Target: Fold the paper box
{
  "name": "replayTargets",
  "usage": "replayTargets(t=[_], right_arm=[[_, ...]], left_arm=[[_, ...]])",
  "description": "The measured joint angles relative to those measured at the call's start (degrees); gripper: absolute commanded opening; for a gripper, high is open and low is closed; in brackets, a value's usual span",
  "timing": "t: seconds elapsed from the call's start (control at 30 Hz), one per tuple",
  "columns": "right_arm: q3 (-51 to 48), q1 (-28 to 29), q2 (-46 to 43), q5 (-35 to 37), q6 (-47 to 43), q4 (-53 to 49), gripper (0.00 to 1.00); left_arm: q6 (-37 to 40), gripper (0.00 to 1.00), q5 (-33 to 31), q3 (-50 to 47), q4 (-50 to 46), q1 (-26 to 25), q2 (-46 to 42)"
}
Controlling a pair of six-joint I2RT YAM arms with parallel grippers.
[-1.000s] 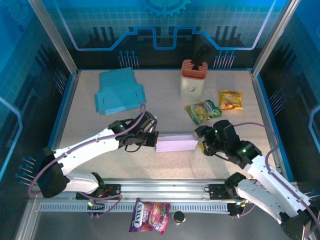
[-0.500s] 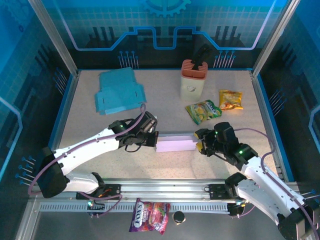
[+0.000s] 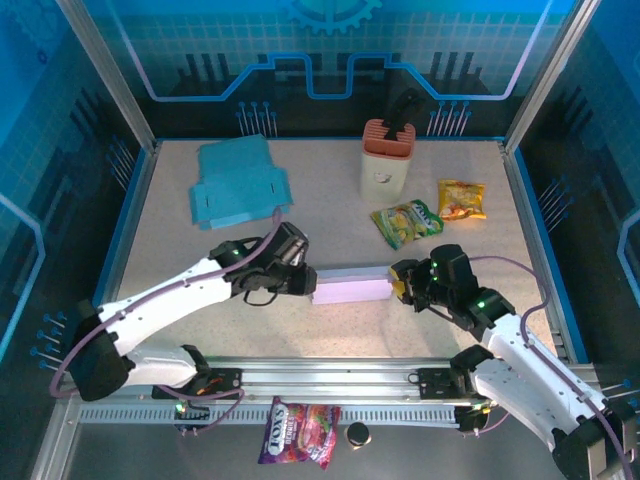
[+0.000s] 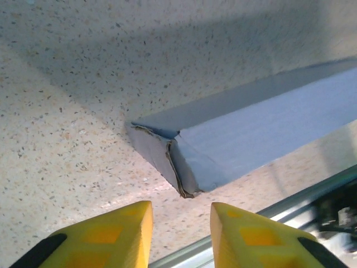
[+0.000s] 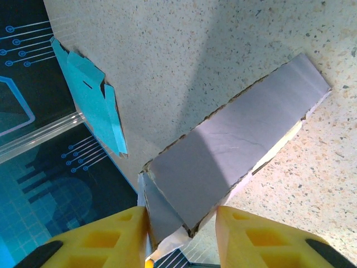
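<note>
Top view: the paper box [image 3: 350, 287] lies on the tabletop [image 3: 330, 230], left jaws at its 9 o'clock end, right jaws at 3 o'clock. Left wrist: jaws apart, box corner beyond at 12 o'clock. Right wrist: jaws wide, box end between them.

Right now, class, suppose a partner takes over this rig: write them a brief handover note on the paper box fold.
Left gripper: open, empty, just short of the left end of the lavender paper box.
Right gripper: open, straddling the box's right end, not clamped.
Box lies mid-table between the grippers; flat blue box blanks sit back left.
Done: body formed, left end flaps folded in, seam slightly gapped.
Left: right end flap looks loose; probably tuck it, then press both ends.
</note>
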Motion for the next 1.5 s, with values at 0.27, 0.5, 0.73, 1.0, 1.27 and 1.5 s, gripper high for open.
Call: replayTargets(t=[0.27, 0.5, 0.73, 1.0, 1.27, 1.5], right_arm=[[0.00, 0.00, 0.35, -0.17, -0.85, -0.59, 0.35], [0.00, 0.00, 0.81, -0.17, -1.14, -0.59, 0.35], [0.00, 0.00, 0.74, -0.17, -1.51, -0.83, 0.34], [0.00, 0.00, 0.44, -0.22, -1.51, -1.31, 0.34], [0.02, 0.00, 0.44, -0.42, -1.51, -1.92, 0.32], [0.81, 0.00, 0.83, -0.61, -1.53, -3.85, 0.30]], left_arm=[[-8.94, 0.35, 10.71, -1.73, 4.42, 8.66, -1.86], [-11.39, 0.35, 15.10, -4.22, 5.55, 8.66, 0.90], [-12.85, 0.35, 16.20, -5.31, 7.19, 8.87, 1.05], [-15.87, 0.33, 16.39, -6.34, 10.25, 9.35, 0.92], [-15.91, 0.29, 17.92, -9.01, 12.37, 9.42, 0.94], [-14.88, 0.24, 19.10, -10.71, 14.71, 9.42, 0.92]])
